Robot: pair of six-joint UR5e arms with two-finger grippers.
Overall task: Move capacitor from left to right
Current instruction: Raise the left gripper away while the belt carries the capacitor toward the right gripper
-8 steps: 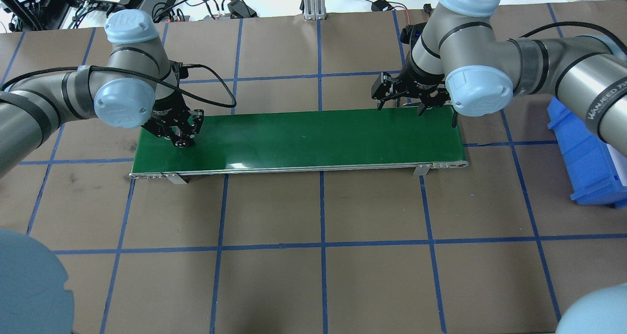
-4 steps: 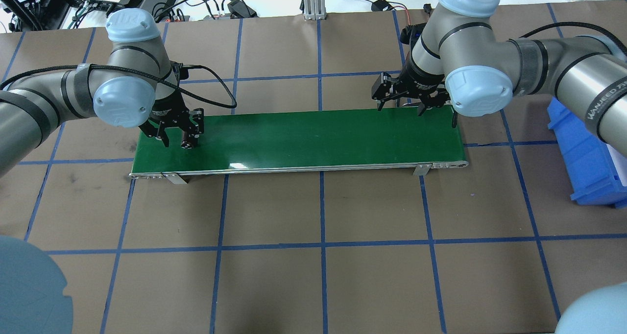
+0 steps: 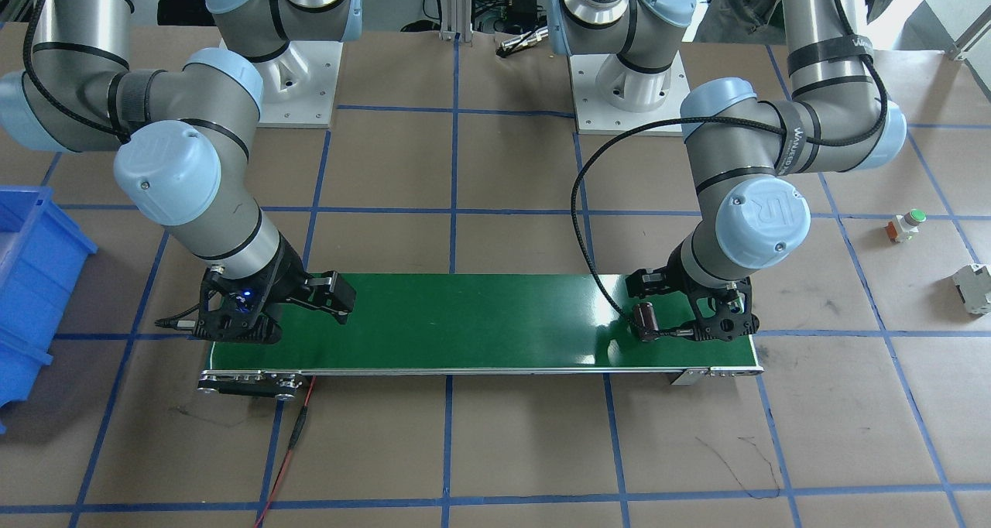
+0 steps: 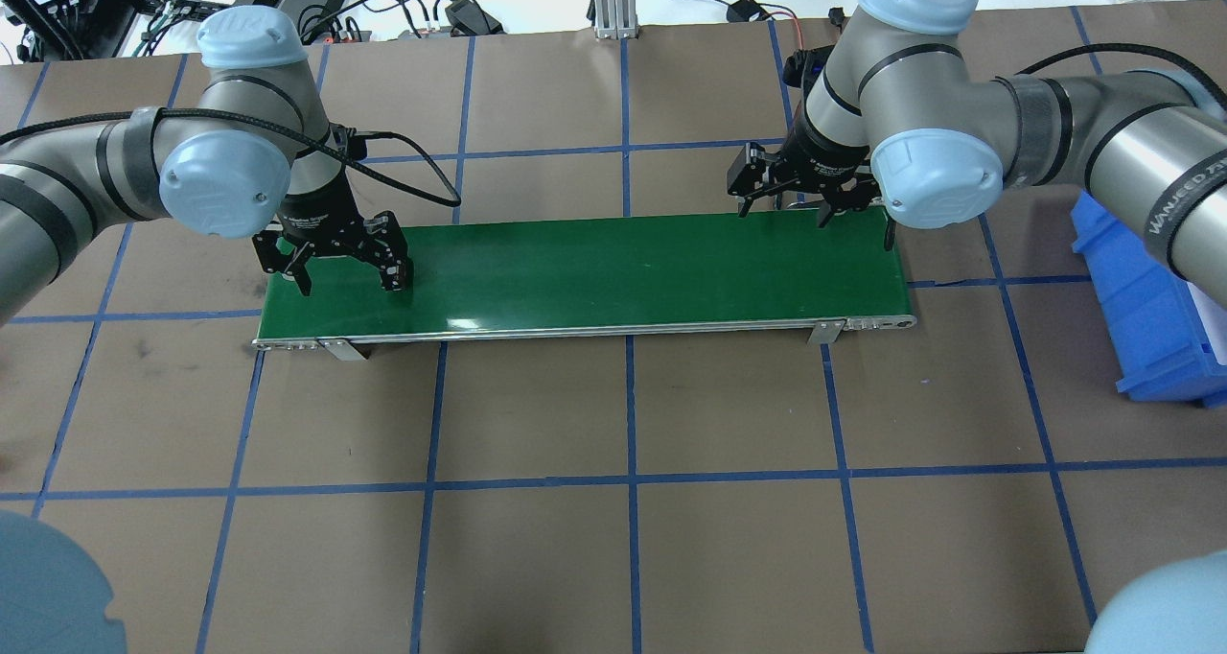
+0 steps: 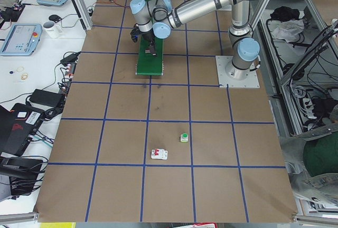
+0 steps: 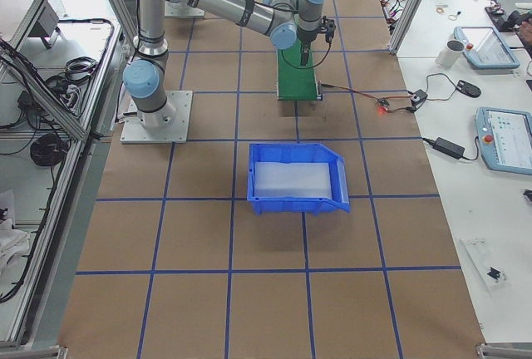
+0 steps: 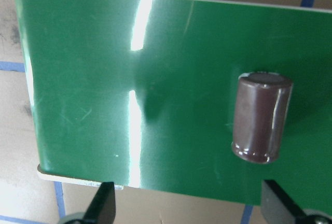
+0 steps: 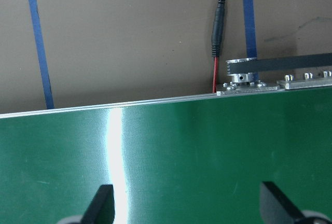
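Capacitor (image 7: pixel 261 117) sits free on green belt (image 7: pixel 104 79), on its side, off-centre between left gripper's (image 7: pixel 192 208) 2 wide-spread fingers. Right gripper (image 8: pixel 187 206), also wide and empty, is well apart at belt's other end.

Brightly, evenly lit from overhead. Streaked with white glare down the green belt (image 7: pixel 78 79); softly shadowed beside the capacitor (image 7: pixel 261 117). Sharp close up.

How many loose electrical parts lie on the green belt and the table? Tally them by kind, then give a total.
capacitor: 1
green-capped button: 1
grey block: 1
Total: 3
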